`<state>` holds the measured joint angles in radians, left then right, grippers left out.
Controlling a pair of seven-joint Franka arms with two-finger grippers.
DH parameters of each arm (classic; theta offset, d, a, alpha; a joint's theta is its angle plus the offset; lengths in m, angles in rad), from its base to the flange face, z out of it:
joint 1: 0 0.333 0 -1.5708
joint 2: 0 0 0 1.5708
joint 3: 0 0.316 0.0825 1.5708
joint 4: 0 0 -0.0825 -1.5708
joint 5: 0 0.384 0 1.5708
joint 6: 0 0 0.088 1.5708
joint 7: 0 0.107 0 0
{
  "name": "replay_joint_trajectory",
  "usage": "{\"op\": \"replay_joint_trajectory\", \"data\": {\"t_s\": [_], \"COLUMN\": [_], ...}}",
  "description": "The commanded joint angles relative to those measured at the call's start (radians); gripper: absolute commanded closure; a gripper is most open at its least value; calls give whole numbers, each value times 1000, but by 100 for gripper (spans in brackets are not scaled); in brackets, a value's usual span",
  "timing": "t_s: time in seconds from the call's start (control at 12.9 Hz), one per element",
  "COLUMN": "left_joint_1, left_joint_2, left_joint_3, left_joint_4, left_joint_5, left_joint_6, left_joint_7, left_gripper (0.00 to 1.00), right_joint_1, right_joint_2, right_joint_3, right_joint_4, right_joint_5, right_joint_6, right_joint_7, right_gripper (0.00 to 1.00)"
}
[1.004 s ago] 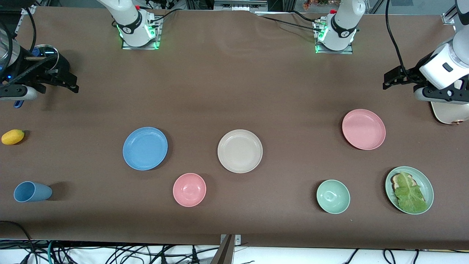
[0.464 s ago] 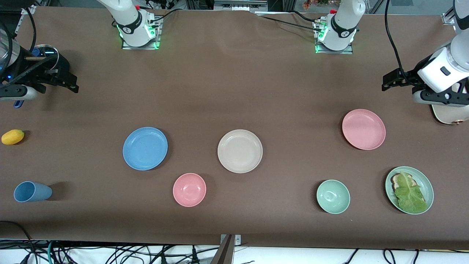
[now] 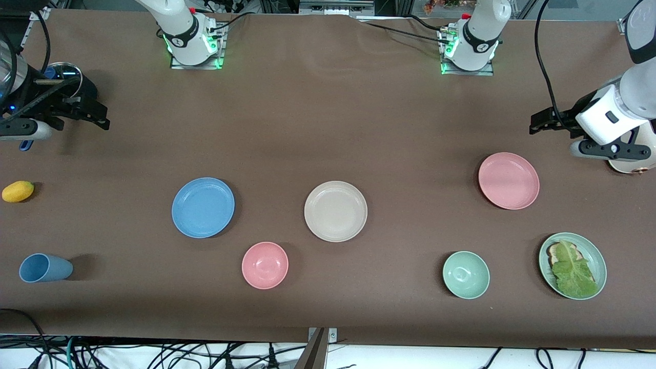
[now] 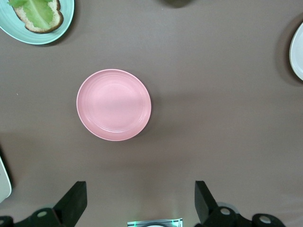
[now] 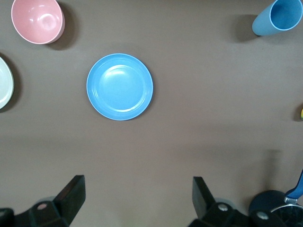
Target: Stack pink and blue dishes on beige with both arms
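Observation:
Three equal plates lie on the brown table. The beige plate (image 3: 335, 210) is in the middle, the blue plate (image 3: 203, 207) toward the right arm's end and the pink plate (image 3: 509, 180) toward the left arm's end. My left gripper (image 3: 535, 123) hangs open over bare table beside the pink plate, nothing between its fingers. In the left wrist view the pink plate (image 4: 114, 105) lies well ahead of the left gripper (image 4: 140, 198). My right gripper (image 3: 102, 117) is open and empty over bare table at its end. The right wrist view shows the blue plate (image 5: 120, 86) ahead of the right gripper (image 5: 138, 189).
A pink bowl (image 3: 265, 265), a green bowl (image 3: 466, 274) and a green plate with toast and lettuce (image 3: 572, 265) sit nearer the front camera. A blue cup (image 3: 45, 268), a yellow fruit (image 3: 18, 191) and a dark pot (image 3: 64, 79) are at the right arm's end. A cream toaster (image 3: 630, 165) lies under the left arm.
The left arm's hand has shifted slightly toward the pink plate, fingers still open. The right arm has barely moved. No dish has moved.

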<state>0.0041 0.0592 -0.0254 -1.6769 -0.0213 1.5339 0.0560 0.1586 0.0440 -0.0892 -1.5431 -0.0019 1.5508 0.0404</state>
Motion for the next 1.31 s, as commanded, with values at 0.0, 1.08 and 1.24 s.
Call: {"op": "replay_joint_trajectory", "data": {"t_s": [0.0, 1.08, 1.24], "left_joint_1": [7, 37, 71], "left_joint_2": [56, 252, 261], "left_joint_3": [-2, -2, -4], "left_joint_4": [88, 88, 71], "left_joint_5": [9, -5, -14], "left_joint_6": [-15, 90, 133], "left_joint_7": [10, 27, 82], "left_gripper": [0, 0, 0], "right_joint_1": [-7, -7, -8], "right_joint_2": [11, 19, 19], "right_joint_3": [0, 2, 2], "right_joint_4": [28, 34, 34], "right_joint_5": [16, 14, 10], "right_joint_6": [-21, -5, -5], "right_joint_7": [6, 10, 9], "right_gripper": [0, 0, 0]}}
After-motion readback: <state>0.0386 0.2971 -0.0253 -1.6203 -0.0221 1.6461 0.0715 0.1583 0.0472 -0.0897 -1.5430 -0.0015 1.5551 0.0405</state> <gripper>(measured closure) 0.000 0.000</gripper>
